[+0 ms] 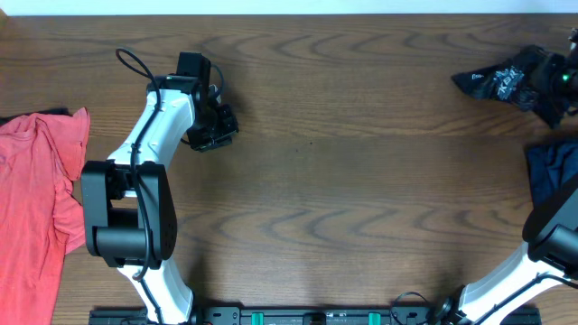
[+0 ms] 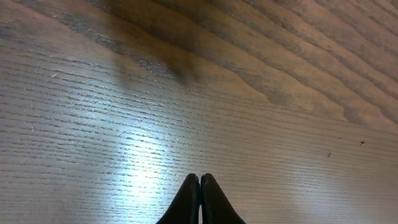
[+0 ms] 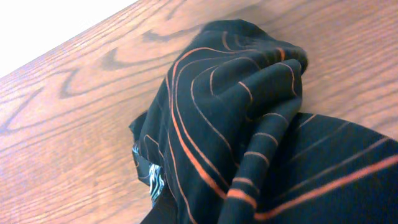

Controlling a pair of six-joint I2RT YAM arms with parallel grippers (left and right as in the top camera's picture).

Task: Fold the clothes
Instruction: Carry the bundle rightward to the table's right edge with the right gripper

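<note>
- The black short-sleeved sports jersey with thin orange contour lines (image 1: 497, 83) sits crumpled in a bunch at the far right corner of the brown wood-grain table (image 1: 361, 190), not spread out at all.
- The bunch's long axis runs roughly across the table. It narrows to a point aimed at the table's middle, and its thicker end is at the right edge.
- From the right wrist view, the jersey (image 3: 249, 124) fills much of the frame right up to the lens in heaped folds. Which end is collar or hem cannot be told.
- The right gripper (image 1: 540, 88) is at the thick end of the bunch. Its fingers are buried under the cloth, and it appears to be clamped tight on the fabric.
- The left gripper (image 1: 217, 126) is well apart, on the left part of the table. Its fingertips (image 2: 200, 180) are pressed together over bare wood with nothing between them.
- The right arm is by far the nearer. I judge that the jersey must be drawn leftward and toward the robot, to the open middle, before the left arm can reach it.
- A coral-red crumpled cloth (image 1: 36, 181) lies at the left edge, and a dark blue cloth (image 1: 553, 171) at the right edge, nearer the robot than the jersey.
</note>
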